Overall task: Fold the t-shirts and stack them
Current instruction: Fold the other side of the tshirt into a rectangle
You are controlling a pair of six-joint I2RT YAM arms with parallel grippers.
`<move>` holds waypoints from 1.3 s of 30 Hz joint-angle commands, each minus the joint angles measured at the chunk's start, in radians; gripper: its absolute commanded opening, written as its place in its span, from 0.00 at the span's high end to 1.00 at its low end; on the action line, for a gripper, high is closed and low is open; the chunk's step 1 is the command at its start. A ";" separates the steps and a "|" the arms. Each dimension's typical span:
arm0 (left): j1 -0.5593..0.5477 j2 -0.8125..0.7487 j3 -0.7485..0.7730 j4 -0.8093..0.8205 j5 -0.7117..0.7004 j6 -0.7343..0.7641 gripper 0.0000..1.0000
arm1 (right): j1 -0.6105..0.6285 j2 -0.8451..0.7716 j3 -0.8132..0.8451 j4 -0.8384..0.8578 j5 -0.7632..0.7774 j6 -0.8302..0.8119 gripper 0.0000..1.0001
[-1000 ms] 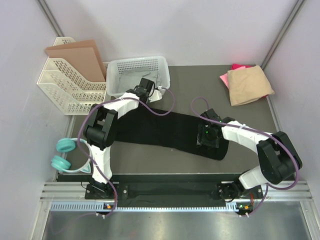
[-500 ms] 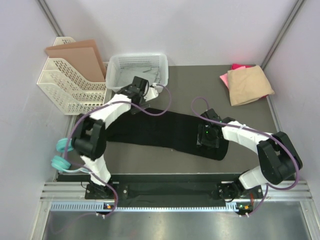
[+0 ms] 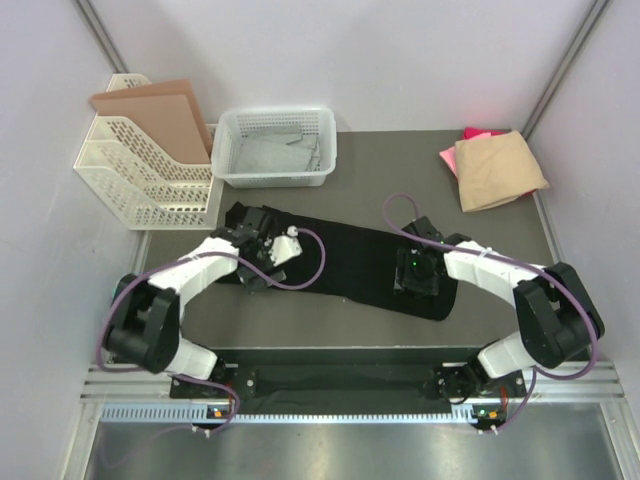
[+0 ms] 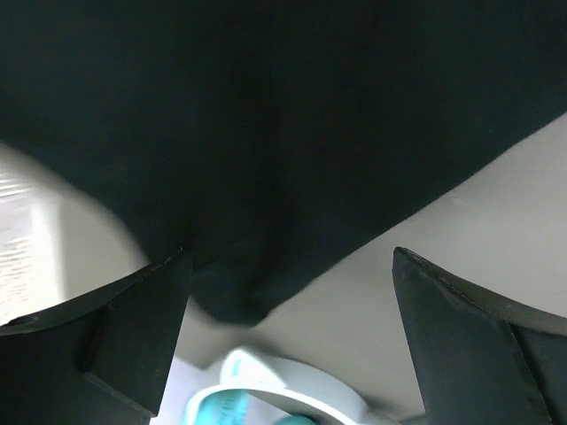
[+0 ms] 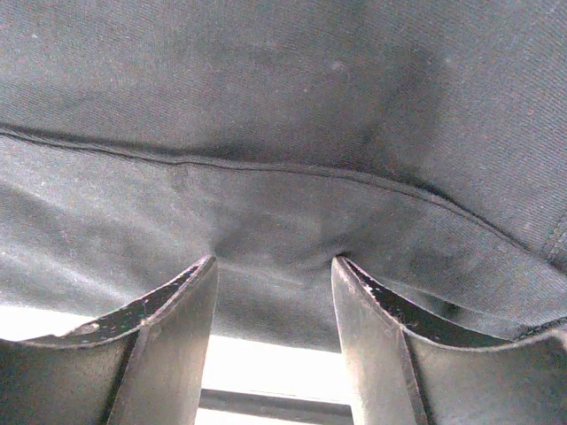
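**Top external view.** The black cloth t-shirt lies at the centre of the grey table as 1 long narrow band. Its long axis runs from centre-left to lower right of the frame, dipping slightly toward the right. The left gripper sits over the band's left end and the right gripper over its right end. The folded tan cloth t-shirt rests on the pink cloth t-shirt at upper right, well apart from the band.

**Left wrist view.** The left gripper is spread wide, with nothing between its 2 fingers. The black cloth t-shirt fills the upper frame. Its edge slants from lower left up to the right, with bare table to the right of it.

**Right wrist view.** The right gripper stands partly closed, with the black cloth t-shirt puckered between the fingertips. This reads as a press on the cloth. A stitched seam crosses the frame almost level.

**Assessment.** The step in hand appears to be shortening the band across its length. To do it well, the left gripper should drop squarely onto the end edge and take every layer in 1 pinch. The right end should stay anchored so the band does not drag or skew. The carried edge should land parallel to the far edge.
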State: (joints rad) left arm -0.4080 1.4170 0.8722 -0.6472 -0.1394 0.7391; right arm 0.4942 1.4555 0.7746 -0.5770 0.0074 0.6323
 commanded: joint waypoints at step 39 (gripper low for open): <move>0.215 0.043 0.418 -0.241 0.463 -0.098 0.01 | -0.266 0.253 0.272 -0.101 0.149 -0.151 0.45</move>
State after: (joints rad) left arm -0.1524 1.3922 1.2594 -0.9321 0.2443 0.7223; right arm 0.2649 1.6779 1.0065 -0.7429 0.0036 0.5339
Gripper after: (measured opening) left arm 0.991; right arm 0.548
